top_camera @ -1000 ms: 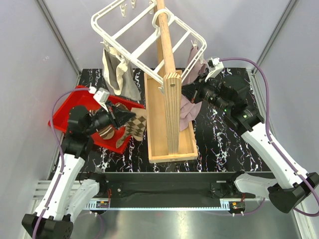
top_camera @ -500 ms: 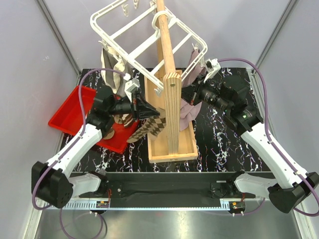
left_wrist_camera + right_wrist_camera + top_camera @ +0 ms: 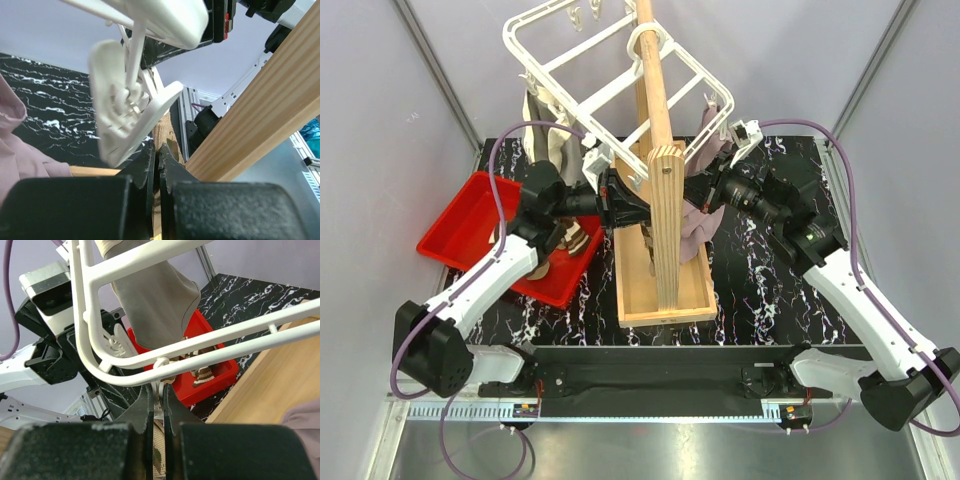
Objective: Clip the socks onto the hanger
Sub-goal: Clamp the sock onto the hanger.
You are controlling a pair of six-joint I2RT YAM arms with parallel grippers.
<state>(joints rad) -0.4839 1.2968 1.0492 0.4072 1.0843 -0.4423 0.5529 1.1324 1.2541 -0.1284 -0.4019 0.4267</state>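
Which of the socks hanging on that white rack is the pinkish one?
The mauve fabric sock at the white plastic hanger's right side; the other hanging socks, at its left corner, are beige and grey.

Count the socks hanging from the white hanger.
3: a beige sock and a grey sock on the hanger's left side, a mauve sock on its right. The wooden pole may hide others.

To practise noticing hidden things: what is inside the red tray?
Brown-and-cream socks lie at the red tray's right end. The left arm crosses over them, so how many there are cannot be seen.
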